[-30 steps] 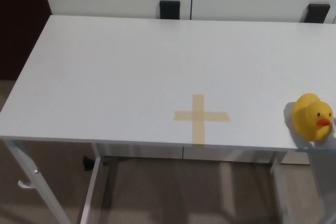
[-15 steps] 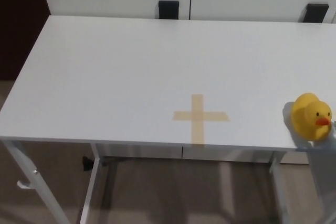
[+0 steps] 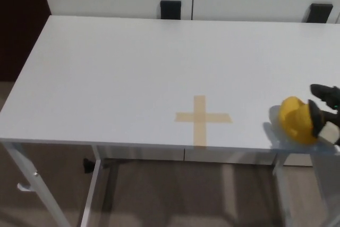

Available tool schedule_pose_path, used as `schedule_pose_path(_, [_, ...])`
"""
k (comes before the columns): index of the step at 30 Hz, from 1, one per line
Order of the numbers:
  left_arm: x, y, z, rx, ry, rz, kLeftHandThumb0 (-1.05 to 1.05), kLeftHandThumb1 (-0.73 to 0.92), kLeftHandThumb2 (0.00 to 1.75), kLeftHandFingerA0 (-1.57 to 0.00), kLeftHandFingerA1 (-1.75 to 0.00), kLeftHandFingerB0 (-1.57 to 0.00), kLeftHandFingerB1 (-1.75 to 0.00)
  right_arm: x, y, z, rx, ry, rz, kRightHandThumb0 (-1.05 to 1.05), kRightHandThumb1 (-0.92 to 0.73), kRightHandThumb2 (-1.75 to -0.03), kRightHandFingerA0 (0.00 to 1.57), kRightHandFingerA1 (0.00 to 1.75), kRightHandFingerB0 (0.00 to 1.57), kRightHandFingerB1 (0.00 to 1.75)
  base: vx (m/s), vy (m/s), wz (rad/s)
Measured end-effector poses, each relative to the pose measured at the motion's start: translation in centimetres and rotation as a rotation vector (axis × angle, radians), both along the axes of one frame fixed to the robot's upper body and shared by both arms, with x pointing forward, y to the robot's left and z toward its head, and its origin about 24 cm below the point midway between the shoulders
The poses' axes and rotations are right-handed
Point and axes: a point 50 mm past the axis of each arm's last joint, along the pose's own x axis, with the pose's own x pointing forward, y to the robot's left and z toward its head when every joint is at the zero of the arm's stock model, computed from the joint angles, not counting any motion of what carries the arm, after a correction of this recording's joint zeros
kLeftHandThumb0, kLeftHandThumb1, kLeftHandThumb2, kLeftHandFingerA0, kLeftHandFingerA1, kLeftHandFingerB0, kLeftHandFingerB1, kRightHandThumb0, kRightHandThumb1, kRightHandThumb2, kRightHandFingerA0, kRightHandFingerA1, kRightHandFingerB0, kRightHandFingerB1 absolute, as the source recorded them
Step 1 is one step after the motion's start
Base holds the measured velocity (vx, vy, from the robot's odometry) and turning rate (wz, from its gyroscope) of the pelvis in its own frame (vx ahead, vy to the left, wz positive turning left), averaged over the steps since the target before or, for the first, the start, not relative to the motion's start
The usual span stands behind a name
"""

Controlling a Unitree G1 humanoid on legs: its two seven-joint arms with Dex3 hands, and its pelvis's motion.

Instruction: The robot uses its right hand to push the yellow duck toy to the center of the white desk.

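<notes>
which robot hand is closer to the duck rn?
Right. The right robot hand is against the right side of the yellow duck, near the white desk's right front edge. The left robot hand isn't in view.

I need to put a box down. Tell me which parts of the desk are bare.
The white desk is bare left of the tape cross and along the whole far edge. Only the near right corner is crowded, where the right hand meets the yellow duck toy.
</notes>
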Motion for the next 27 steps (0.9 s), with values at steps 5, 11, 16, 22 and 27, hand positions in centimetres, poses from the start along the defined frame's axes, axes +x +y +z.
schedule_pose_path(5, [0.2, -0.1, 0.0, -0.002, -0.003, -0.003, -0.12, 0.67, 0.72, -0.84, -0.65, -0.78, -0.56, 0.3, 2.0, -0.2, 0.026, -0.014, 0.022, -0.79, -0.92, -0.74, 0.11, 0.44, 0.19, 0.36, 0.0, 0.0, 0.0])
schedule_pose_path(11, [0.1, -0.1, -0.1, -0.002, 0.0, -0.006, -0.12, 0.67, 0.71, -0.84, -0.65, -0.78, -0.57, 0.3, 3.6, -0.5, 0.057, -0.025, 0.02, -0.77, -0.77, -1.16, 0.01, 0.33, 0.04, 0.28, 0.0, 0.0, 0.0])
schedule_pose_path(16, [0.1, -0.2, -0.1, 0.0, 0.001, -0.008, -0.12, 0.67, 0.71, -0.84, -0.68, -0.77, -0.59, 0.0, 4.7, -0.8, 0.114, -0.037, -0.006, -0.78, -0.76, -1.16, 0.02, 0.28, 0.03, 0.25, 0.0, 0.0, 0.0])
schedule_pose_path(22, [0.2, -0.2, -0.1, 0.001, 0.0, -0.008, -0.11, 0.67, 0.74, -0.85, -0.64, -0.8, -0.6, -0.2, 6.3, -1.2, 0.171, -0.047, -0.023, -0.92, -0.86, -1.2, 0.0, 0.13, 0.11, 0.1, 0.0, 0.0, 0.0])
schedule_pose_path(27, [-0.1, -0.4, -0.3, -0.007, 0.007, -0.009, -0.11, 0.68, 0.74, -0.84, -0.65, -0.79, -0.6, -0.2, 8.3, -1.2, 0.203, -0.058, -0.03, -0.99, -0.84, -1.16, 0.0, 0.11, 0.13, 0.04, 0.0, 0.0, 0.0])
